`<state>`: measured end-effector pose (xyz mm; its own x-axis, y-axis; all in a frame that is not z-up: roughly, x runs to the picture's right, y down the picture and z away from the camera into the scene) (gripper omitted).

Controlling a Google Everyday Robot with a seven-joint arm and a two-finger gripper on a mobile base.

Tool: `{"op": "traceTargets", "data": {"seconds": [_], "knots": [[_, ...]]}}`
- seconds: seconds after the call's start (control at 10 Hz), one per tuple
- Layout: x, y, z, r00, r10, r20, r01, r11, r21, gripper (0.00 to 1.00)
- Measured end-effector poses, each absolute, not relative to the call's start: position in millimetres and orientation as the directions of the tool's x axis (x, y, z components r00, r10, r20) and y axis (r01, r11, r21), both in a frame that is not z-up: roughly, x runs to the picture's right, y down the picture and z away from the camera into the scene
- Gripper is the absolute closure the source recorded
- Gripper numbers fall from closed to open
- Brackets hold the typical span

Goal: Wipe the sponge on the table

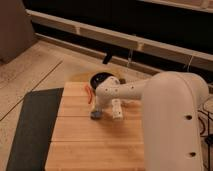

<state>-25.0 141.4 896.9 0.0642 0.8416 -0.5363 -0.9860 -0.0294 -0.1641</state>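
Gripper (99, 107) low over far-left part of table (75, 135), right on top of sponge (95, 115). Gripper covers top of sponge.
Big white arm (165, 120) hides right edge of table and both right corners.
Near edge of table cut off by bottom of picture.
Dark round thing (100, 78) at far edge, partly behind arm, can't tell what it is.
Orange-red thing (89, 93) near far-left corner, too small to name.
Dark mat (30, 125) beside left edge, cut off at bottom.
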Motion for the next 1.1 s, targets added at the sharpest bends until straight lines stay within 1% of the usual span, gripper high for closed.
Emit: {"op": "traceTargets", "data": {"seconds": [0.2,0.5,1.1], "knots": [[3.7,143.1,888.8,0.017,0.824,-0.566,-0.998,-0.022,-0.062,1.0],[25.9,125.3,887.3,-0.023,0.829,-0.559,-1.0,-0.015,0.018,1.0],[-11.7,115.3,926.0,0.041,0.84,-0.542,-0.998,0.004,-0.07,1.0]]}}
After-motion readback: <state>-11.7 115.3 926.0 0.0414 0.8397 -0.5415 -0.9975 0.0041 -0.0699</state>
